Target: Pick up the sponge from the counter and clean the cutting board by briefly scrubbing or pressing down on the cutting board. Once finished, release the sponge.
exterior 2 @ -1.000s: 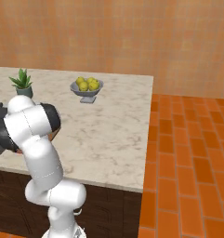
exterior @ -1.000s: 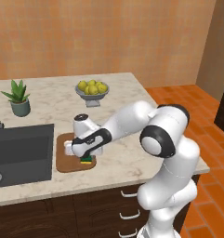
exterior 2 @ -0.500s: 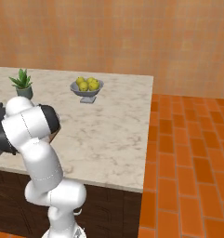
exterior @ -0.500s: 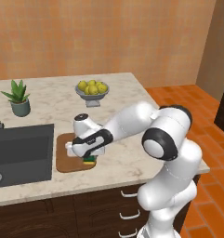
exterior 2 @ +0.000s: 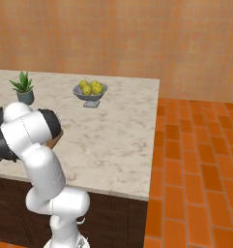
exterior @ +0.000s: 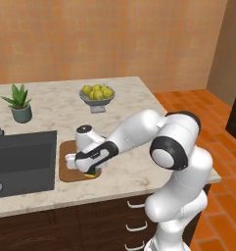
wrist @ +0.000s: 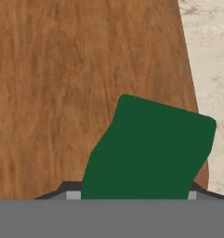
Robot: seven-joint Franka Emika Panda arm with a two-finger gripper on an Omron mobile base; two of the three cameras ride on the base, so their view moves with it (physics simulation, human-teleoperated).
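Since one second ago the hand (exterior: 90, 169) has moved only a little, still clamped on the sponge (wrist: 150, 148) and pressing it on the cutting board (exterior: 66, 175) near the table's front edge, so scrubbing seems underway.

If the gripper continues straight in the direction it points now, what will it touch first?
Most likely the cutting board: the gripper holds the sponge and points down at the wood. Whether the sponge already presses on it, I cannot tell.

The cutting board (exterior: 70, 169) lies on the counter (exterior: 139, 166) right of the sink (exterior: 21, 159); the sponge (wrist: 150, 148) apparently rests on the board; the fruit bowl (exterior: 96, 95) stands behind.
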